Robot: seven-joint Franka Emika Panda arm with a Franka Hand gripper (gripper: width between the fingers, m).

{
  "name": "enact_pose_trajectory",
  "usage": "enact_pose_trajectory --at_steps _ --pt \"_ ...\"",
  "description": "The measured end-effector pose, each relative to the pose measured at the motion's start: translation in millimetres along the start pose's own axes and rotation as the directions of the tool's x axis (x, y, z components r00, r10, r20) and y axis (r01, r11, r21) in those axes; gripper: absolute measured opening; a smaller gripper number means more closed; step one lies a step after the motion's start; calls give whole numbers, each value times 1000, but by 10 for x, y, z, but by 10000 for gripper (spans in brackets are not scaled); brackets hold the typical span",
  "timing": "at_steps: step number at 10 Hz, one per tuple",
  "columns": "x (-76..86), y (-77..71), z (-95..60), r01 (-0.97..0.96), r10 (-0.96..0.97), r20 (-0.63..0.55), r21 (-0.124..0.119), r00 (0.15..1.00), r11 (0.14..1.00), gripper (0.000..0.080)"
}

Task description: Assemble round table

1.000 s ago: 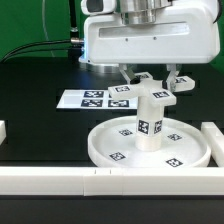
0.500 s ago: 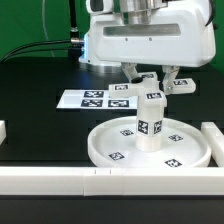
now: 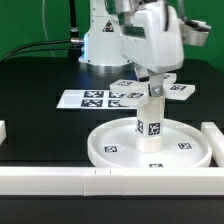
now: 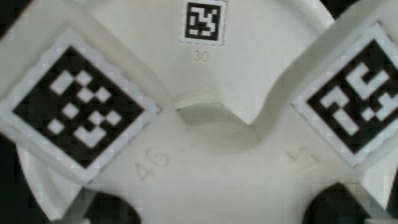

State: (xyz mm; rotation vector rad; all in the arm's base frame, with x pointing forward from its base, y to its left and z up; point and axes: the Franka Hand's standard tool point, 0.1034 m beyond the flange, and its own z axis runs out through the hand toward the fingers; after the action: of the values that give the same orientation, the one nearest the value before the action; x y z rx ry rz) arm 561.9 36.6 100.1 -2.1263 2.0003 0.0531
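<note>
The large rimmed round disc [image 3: 103, 152] lies on the black table with the short cylinder leg [image 3: 150, 127] standing upright at its middle. My gripper [image 3: 155, 80] is shut on the cross-shaped four-arm piece [image 3: 168, 92] and holds it level at the top of the leg; I cannot tell whether the two touch. In the wrist view the cross-shaped piece [image 4: 196, 150] fills the picture, its tagged arms spread out. My dark fingertips [image 4: 103, 205] show at either side of its hub, the gripper [image 4: 222, 205] closed on it.
The marker board [image 3: 92, 98] lies flat behind the disc. White rectangular border blocks run along the front edge [image 3: 60, 180], the exterior view's right [image 3: 214, 137] and its left [image 3: 3, 130]. The arm's white base [image 3: 100, 45] stands at the back.
My wrist has turned about the upright axis. The cross-shaped piece has turned with it above the leg. Disc and leg have turned too.
</note>
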Motion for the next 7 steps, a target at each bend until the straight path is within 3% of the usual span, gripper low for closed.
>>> enact_pose_trajectory --at_steps 2,4,5,6,7 --pt "4 -6 0 -71 71 -4 6 997 997 446" --pt "-1 -7 1 -56 56 -4 5 998 998 616" --pt "-42 -9 -67 -47 47 11 -11 999 999 641" --pt "-103 -32 -203 -42 43 27 -11 999 999 641" --pt "-128 -72 -291 -46 46 35 4 998 999 648"
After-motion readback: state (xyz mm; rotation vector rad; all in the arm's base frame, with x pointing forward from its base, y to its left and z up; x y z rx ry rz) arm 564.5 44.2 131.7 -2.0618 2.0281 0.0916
